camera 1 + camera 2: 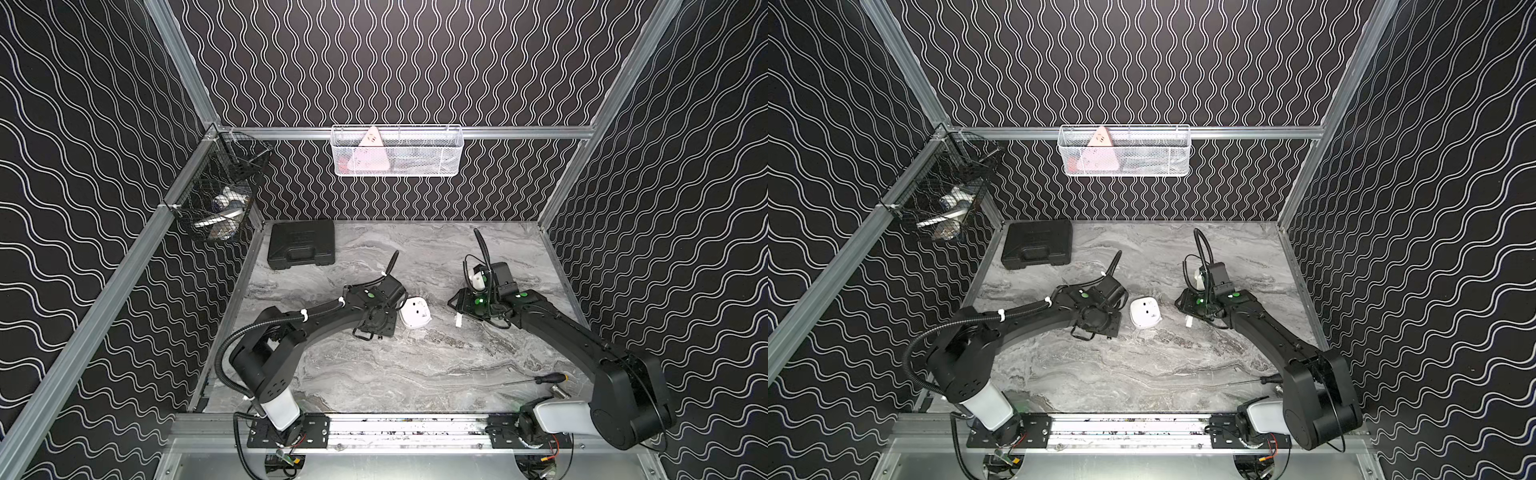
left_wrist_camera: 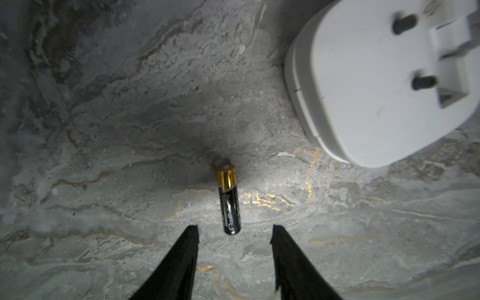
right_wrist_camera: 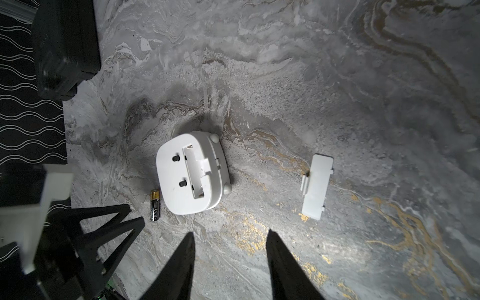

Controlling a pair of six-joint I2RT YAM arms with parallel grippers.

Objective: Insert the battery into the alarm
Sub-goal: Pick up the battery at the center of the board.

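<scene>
On the grey marbled table (image 1: 415, 374), both top views showed the small white rounded-square alarm clock (image 1: 415, 316) (image 1: 1144, 313) lying face-down. Left wrist: the black, gold-ended cylindrical battery (image 2: 228, 200), hidden from above, lay loose just left of the alarm clock, before the left gripper's (image 2: 233, 228) spread, empty fingers. Right wrist: the right gripper (image 3: 230, 233) gaped empty; the battery slot (image 3: 193, 181) was bare, its white cover (image 3: 315, 185) off. Pickup and insertion seemingly remained.
</scene>
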